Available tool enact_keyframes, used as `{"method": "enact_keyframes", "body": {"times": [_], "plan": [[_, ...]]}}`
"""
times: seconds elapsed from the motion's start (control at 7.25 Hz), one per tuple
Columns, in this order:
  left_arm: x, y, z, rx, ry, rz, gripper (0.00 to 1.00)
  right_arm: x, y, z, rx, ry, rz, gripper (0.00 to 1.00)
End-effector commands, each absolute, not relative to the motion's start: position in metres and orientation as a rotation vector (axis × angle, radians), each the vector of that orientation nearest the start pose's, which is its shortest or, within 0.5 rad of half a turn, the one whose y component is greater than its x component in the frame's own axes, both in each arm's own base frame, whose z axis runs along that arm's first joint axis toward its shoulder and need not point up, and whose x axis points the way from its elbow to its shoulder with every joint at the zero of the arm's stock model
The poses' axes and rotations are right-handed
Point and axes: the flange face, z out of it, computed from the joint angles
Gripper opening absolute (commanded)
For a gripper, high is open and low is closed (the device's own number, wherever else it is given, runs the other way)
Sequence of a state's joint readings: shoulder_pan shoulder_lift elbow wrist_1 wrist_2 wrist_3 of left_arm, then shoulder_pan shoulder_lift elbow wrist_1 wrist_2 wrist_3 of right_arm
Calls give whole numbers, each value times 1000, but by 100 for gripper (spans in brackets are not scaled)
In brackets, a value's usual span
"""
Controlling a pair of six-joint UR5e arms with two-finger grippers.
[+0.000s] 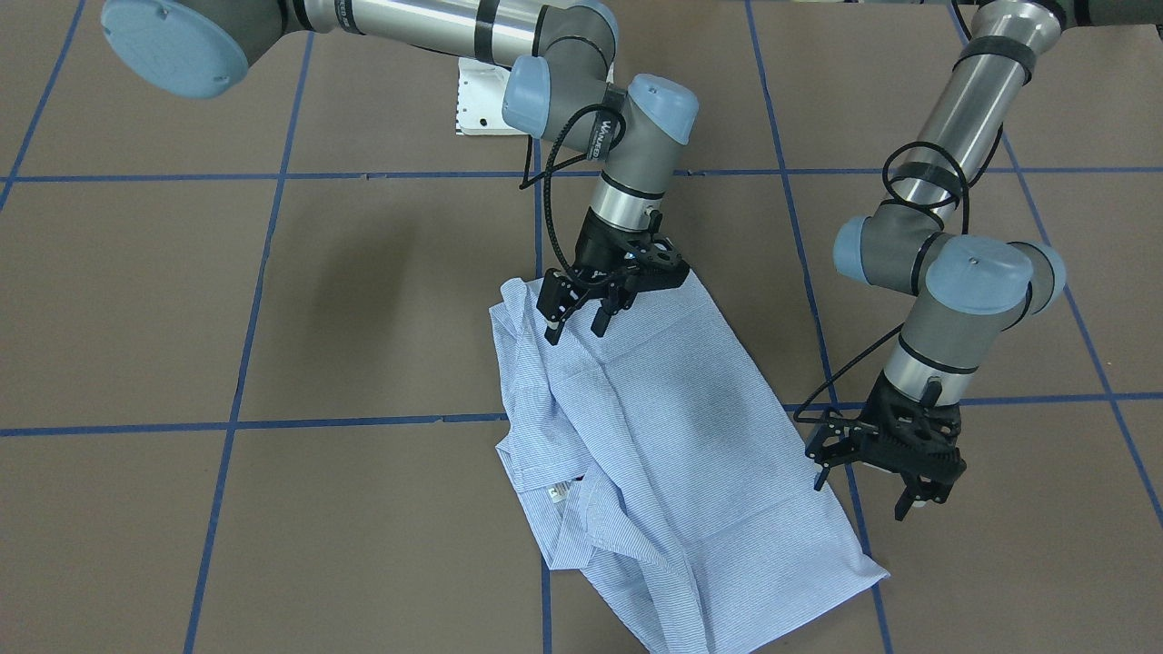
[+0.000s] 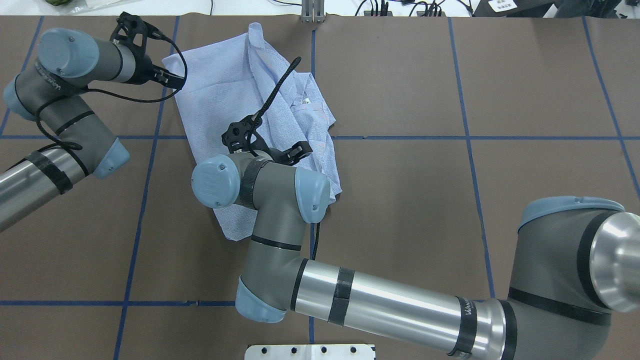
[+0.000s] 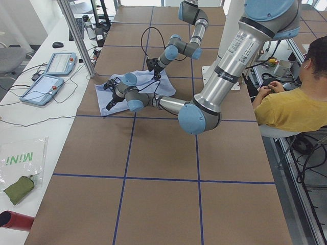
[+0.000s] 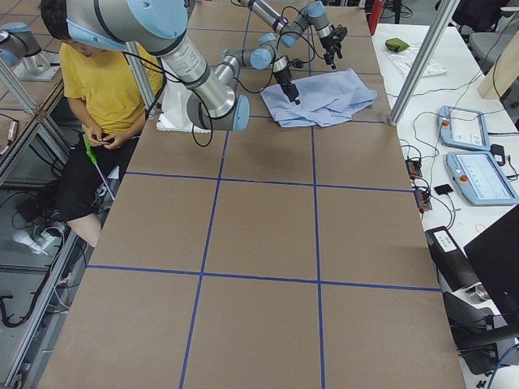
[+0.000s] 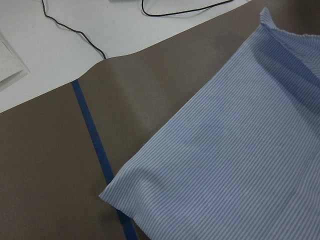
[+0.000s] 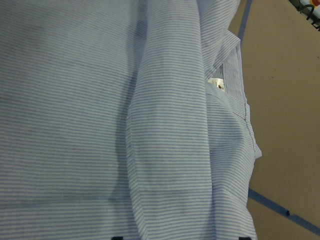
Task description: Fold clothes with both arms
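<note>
The shirt [image 1: 672, 436] lies roughly folded on the bench [image 1: 363, 300], toward the side far from the robot. The right end effector [image 1: 575, 331] hangs open just over the shirt's edge nearest the robot. The left end effector [image 1: 861, 492] is also open, beside the long edge, holding nothing. I think the cloth is light and limp, so it is best pinched at corners or hems, both sides together.

You are in a robotics lab: a left arm [image 3: 230, 56] and a right arm [image 3: 198, 31] of grey metal reach over a brown-papered surface [image 3: 163, 148] gridded with blue tape [image 3: 153, 178], and teach pendants [image 3: 60, 63] lie on the white bench [image 3: 30, 138] beside it.
</note>
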State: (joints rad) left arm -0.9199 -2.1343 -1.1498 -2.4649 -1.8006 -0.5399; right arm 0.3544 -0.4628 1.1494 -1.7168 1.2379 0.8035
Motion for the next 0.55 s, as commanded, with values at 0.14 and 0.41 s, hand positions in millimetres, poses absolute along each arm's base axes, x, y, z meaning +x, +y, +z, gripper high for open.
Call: {"method": "enact_keyframes", "body": {"times": [0.14,0.41], "plan": [[364,-661,434,732,755,221,100,-710,-438,148,572,-185,-391,51],[365,-661,433,734,757,222,100,-711,-436,146,571,-188,-394,43]]}}
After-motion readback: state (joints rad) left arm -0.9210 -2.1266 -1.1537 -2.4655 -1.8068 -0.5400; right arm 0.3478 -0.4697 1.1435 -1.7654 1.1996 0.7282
